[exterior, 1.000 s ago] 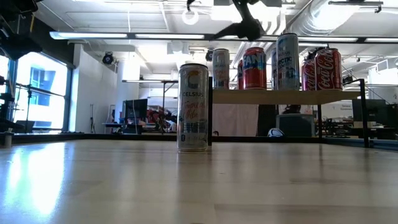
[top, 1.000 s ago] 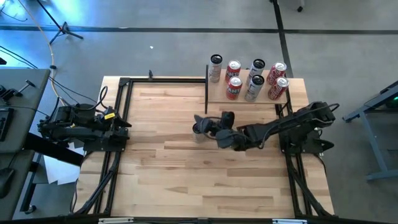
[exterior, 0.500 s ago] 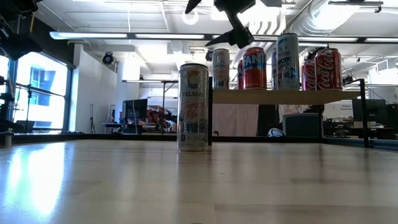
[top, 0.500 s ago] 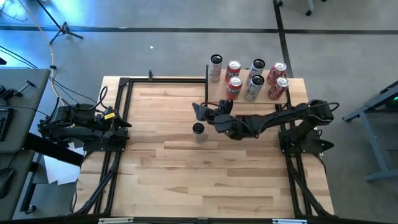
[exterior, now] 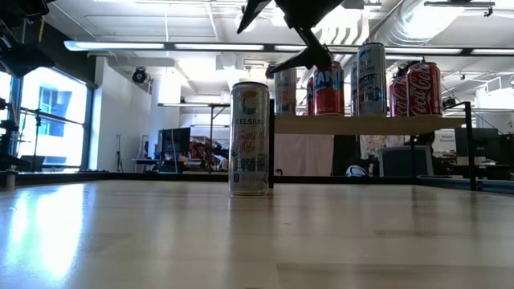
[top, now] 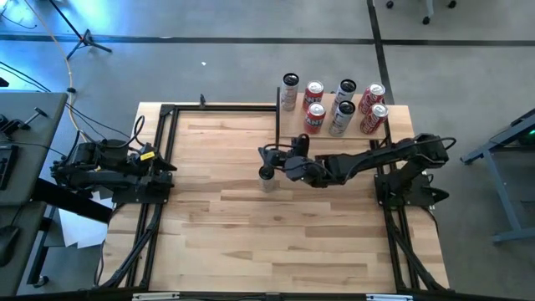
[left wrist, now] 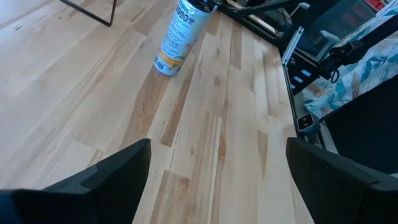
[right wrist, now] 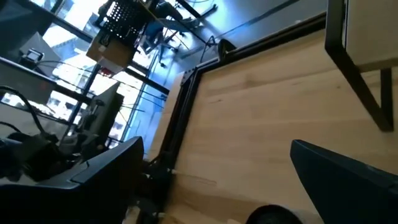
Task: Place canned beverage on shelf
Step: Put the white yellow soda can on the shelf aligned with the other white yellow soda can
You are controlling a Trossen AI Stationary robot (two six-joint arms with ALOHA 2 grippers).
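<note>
Here the right gripper (top: 269,153), fingers spread apart, is being held just above the lone can (top: 267,177), near the shelf (top: 294,129)'s front edge.

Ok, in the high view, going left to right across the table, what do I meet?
Left arm's claw parked at the table's left edge → lone can standing on the table → right arm's claw, open, over that can → shelf with seven cans at the back right.
</note>
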